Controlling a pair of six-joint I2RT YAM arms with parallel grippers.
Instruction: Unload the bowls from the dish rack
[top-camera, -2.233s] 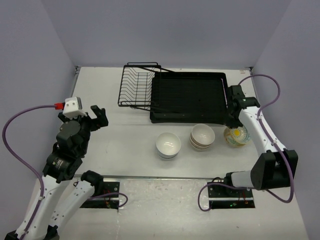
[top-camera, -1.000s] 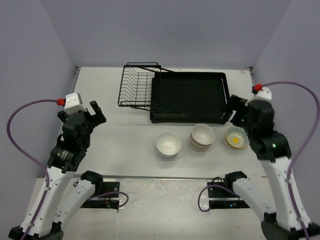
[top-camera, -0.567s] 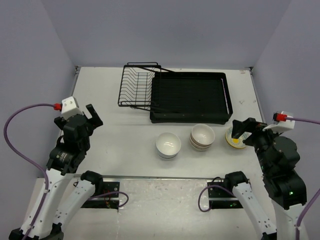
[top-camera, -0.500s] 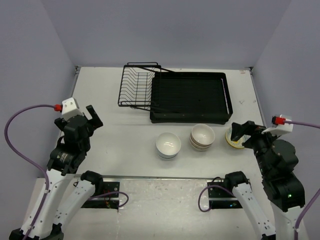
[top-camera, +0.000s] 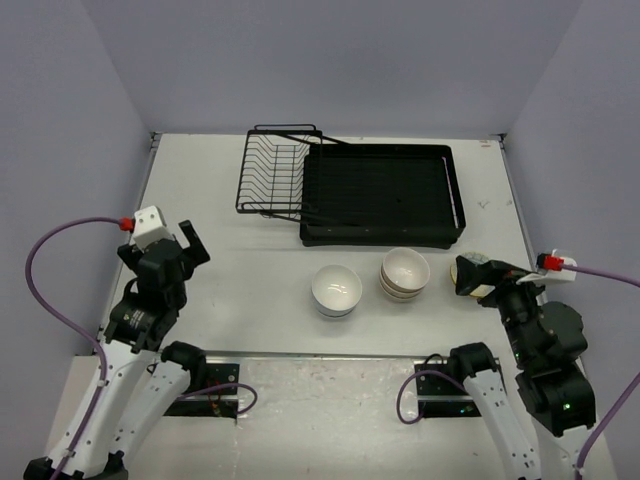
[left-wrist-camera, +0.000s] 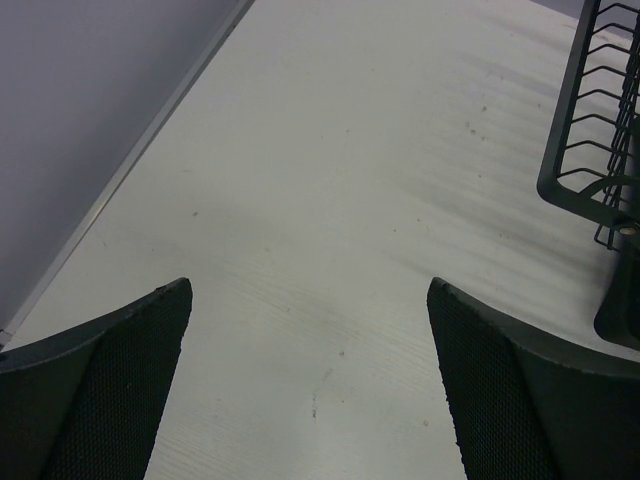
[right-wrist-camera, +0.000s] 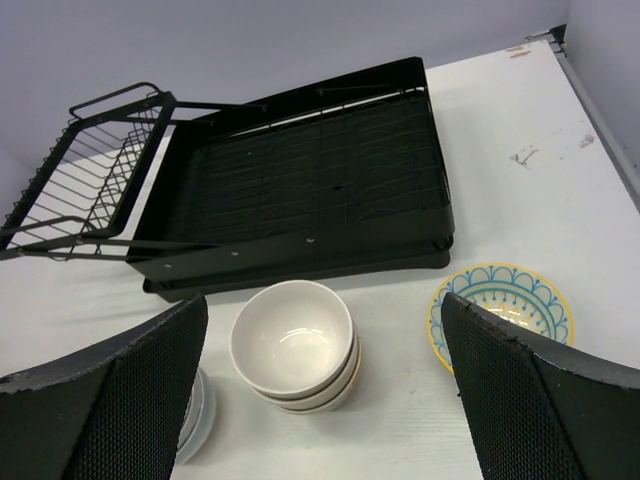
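Note:
The dish rack, a black wire basket (top-camera: 275, 175) joined to a black drain tray (top-camera: 380, 195), stands at the back with no bowls in it. In front of it on the table are a stack of white bowls (top-camera: 336, 290), a stack of cream bowls (top-camera: 405, 272) and, to their right, a yellow-rimmed patterned bowl (right-wrist-camera: 500, 310). My right gripper (top-camera: 480, 274) hangs open above the patterned bowl and covers most of it from above. In the right wrist view the right gripper (right-wrist-camera: 322, 305) is empty, with the cream stack (right-wrist-camera: 293, 345) ahead of it. My left gripper (top-camera: 190, 245) is open and empty at the left.
In the left wrist view there is bare table between the fingers (left-wrist-camera: 100, 400), with the rack's wire end (left-wrist-camera: 600, 130) at the right. The table's left edge meets the wall (left-wrist-camera: 120, 170). Purple cables loop beside both arms.
My right arm has risen and opened its gripper, leaving the patterned bowl on the table. The left arm has shifted slightly toward the near edge.

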